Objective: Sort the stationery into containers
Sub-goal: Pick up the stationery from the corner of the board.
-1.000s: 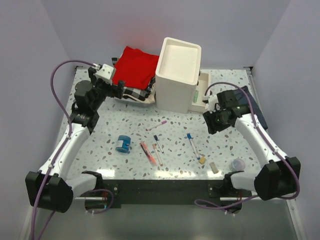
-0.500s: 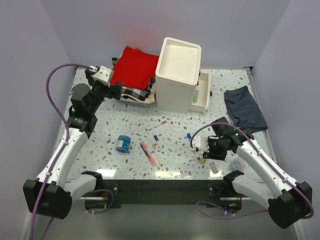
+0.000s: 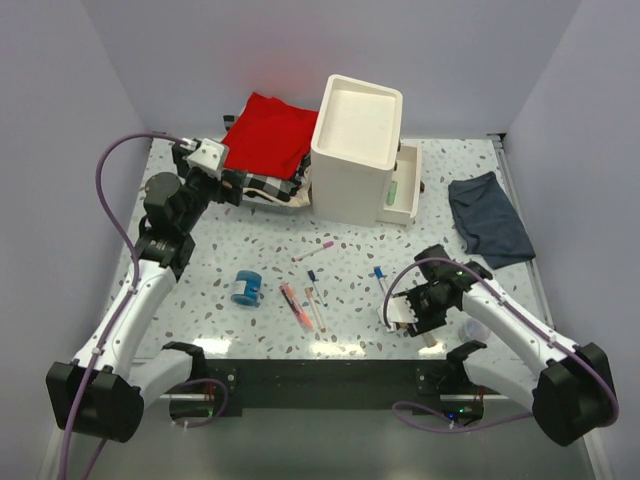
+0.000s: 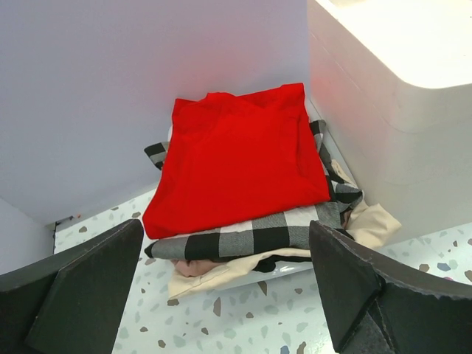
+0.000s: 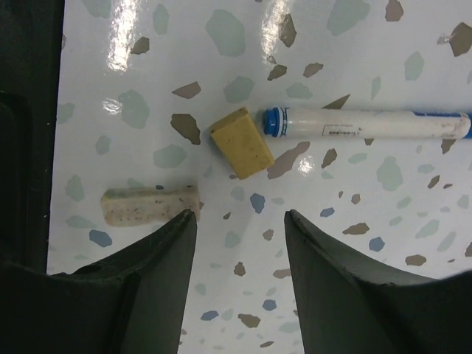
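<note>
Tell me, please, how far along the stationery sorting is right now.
Done: only the green tube lies in the open drawer. In hand: nothing is gripped; the right hand hovers open over the yellow eraser, beside the speckled eraser and blue-capped pen. The left hand is open, facing the cloth stack. Left: the tape roll, the marker and the other pens lie on the table.

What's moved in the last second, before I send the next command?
The right gripper moved down and toward the near edge and now hangs open over the beige erasers, holding nothing. The left gripper barely shifted; marker, tape roll and loose pens lie where they were.
</note>
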`<action>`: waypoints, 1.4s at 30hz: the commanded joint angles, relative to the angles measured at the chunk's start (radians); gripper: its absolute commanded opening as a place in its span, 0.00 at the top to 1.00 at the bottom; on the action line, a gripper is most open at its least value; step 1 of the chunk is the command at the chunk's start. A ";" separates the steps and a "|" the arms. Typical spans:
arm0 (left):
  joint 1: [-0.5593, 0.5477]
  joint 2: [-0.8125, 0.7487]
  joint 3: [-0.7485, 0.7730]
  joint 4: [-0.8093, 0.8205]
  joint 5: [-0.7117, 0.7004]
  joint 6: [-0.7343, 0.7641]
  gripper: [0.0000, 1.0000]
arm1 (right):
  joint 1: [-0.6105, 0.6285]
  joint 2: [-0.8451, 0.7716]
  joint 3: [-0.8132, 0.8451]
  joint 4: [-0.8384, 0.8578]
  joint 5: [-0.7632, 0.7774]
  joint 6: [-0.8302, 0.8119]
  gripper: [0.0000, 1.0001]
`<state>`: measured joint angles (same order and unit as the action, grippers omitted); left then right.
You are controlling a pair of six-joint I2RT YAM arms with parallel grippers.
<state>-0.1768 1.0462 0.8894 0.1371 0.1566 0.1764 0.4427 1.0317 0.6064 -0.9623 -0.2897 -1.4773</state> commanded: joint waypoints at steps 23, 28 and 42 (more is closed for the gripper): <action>0.025 0.043 -0.001 0.045 -0.008 0.017 0.00 | 0.123 0.235 -0.007 0.129 -0.072 -0.117 0.67; 0.026 0.041 -0.013 0.058 -0.002 0.008 0.00 | 0.129 0.242 -0.005 0.100 -0.040 -0.113 0.83; 0.025 0.051 0.054 0.059 0.011 -0.023 0.00 | 0.070 0.004 0.327 0.118 0.014 0.443 0.93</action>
<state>-0.1581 1.0885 0.8856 0.1448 0.1532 0.1749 0.5602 0.9897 0.8032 -0.9470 -0.3035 -1.3277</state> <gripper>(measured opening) 0.996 0.291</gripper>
